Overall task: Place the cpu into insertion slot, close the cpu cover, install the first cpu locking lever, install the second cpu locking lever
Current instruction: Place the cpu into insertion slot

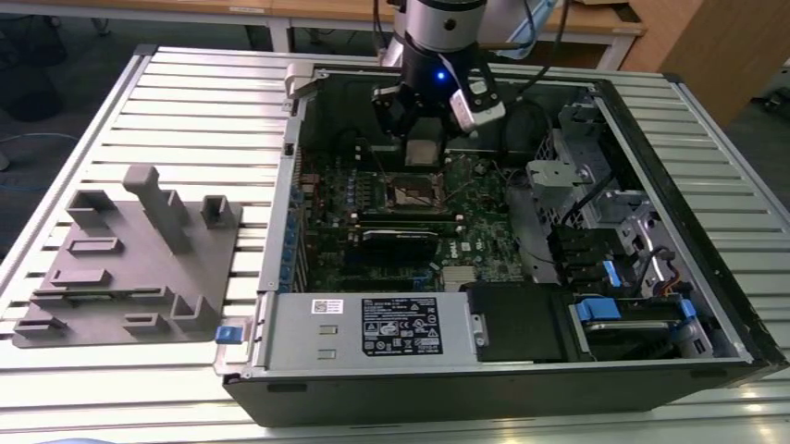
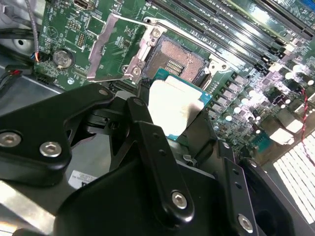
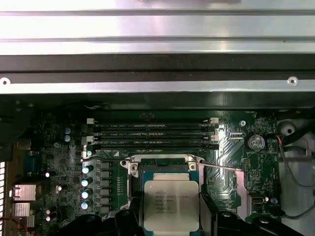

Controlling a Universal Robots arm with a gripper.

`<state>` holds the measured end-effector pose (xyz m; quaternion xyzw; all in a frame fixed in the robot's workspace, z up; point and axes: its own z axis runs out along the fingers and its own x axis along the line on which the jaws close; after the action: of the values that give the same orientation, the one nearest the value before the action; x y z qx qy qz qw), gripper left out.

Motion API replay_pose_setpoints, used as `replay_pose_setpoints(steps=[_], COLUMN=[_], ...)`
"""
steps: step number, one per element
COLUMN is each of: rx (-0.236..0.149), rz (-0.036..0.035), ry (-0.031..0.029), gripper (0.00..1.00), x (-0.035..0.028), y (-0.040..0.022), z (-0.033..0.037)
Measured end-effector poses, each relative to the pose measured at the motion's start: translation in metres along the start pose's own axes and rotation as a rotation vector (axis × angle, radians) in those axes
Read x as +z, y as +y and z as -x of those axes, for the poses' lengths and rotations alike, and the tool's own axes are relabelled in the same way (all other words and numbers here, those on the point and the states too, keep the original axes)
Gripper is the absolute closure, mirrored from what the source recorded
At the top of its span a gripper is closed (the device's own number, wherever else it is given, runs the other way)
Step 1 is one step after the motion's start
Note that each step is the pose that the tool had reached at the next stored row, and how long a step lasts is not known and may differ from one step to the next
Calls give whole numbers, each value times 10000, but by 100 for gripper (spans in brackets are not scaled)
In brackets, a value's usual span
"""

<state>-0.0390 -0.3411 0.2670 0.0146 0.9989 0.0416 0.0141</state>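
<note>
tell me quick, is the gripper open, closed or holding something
Gripper: shut on the cpu, held close to the insertion slot, not yet seated.

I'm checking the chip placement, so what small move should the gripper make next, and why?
Probably ease the cpu down toward the insertion slot, keeping it level. The gripper holds the cpu by its edges, close to the slot but not in it. The slot lies bare, and the cpu cover is swung back clear of it.

A slatted light-metal table point(image 1: 161, 102) is spanning most of the exterior view, and its ribs are reflecting bright light. Wooden desks point(image 1: 333, 18) are standing along its far edge. A wooden panel point(image 1: 709, 46) is rising at the exterior view's right. Dark grey floor point(image 1: 62, 102) is showing at the exterior view's left.
</note>
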Motion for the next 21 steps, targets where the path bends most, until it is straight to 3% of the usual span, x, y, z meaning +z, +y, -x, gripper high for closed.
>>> replay_pose_setpoints(steps=[6,21], rx=[0,2], rz=[-5,-5], ry=[0,0], gripper=[46,46], x=[31,43], y=[-3,-4], z=[-1,-1])
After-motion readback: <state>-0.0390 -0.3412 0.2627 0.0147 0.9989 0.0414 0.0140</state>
